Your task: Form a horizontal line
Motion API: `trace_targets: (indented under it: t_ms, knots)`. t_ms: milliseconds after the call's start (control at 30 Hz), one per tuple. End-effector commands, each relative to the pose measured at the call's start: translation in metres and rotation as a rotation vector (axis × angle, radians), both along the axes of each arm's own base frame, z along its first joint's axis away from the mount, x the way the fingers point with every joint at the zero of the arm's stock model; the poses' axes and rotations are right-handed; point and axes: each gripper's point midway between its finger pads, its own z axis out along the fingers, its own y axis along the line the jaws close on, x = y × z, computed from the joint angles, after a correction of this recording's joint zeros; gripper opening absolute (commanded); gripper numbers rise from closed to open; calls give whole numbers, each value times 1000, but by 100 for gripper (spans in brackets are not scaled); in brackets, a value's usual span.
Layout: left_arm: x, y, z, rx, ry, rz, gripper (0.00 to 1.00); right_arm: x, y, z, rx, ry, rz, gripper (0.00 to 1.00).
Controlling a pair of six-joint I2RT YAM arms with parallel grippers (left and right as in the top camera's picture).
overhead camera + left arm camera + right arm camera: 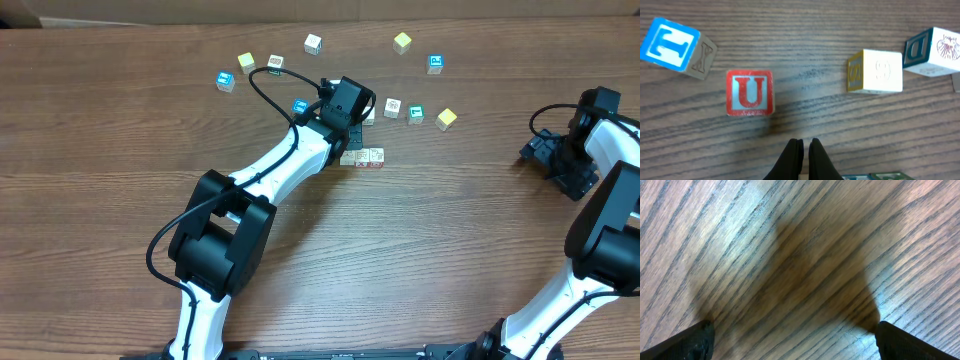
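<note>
A short row of small whitish cubes [363, 157] lies touching, side by side, near the table's middle. My left gripper [352, 133] hangs just behind the row, mostly hidden under its own wrist. In the left wrist view that gripper [803, 145] is shut with nothing in it, over bare wood. The edges of two cube tops [875, 176] peek in at the bottom right. A red "U" cube [750, 93] sits ahead and to the left of the fingertips. My right gripper [795, 335] stands open over bare wood, far right in the overhead view [535, 152].
Loose cubes lie scattered behind the row: blue-marked ones [225, 81] [435, 64], yellow ones [402, 42] [446, 119] and whitish ones [313, 44] [392, 106]. The left wrist view shows a blue "T" cube [671, 44], a yellow-sided cube [880, 71] and a blue "D" cube [935, 51].
</note>
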Motion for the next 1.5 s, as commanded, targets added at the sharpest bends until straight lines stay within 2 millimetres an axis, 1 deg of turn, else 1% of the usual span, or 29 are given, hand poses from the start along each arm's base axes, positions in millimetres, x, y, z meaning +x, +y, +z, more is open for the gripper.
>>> trace_targets:
  t_ms: [0, 300, 467, 967, 1100, 1300, 1467]
  knots:
    - [-1, -9, 9, -36, 5, -31, 4, -7, -4, -6, -14, 30, -9, 100]
    - [-10, -13, 4, -54, 51, -54, 4, -7, -4, -6, -14, 29, -10, 100]
    - [-15, -10, 1, -44, 78, -56, 4, -7, -4, -6, -14, 29, -10, 100]
    - [-17, -13, 1, -51, 84, -64, 4, -7, -4, -6, -14, 29, -10, 100]
    - [-14, -12, 2, -48, 71, -58, 4, -7, -4, -6, -14, 29, -10, 100]
    - [0, 5, 5, -6, 22, -3, 4, -7, -4, -6, -14, 30, -9, 100]
    - [5, 21, 3, 2, 37, 28, 4, -7, -4, -6, -14, 30, -9, 100]
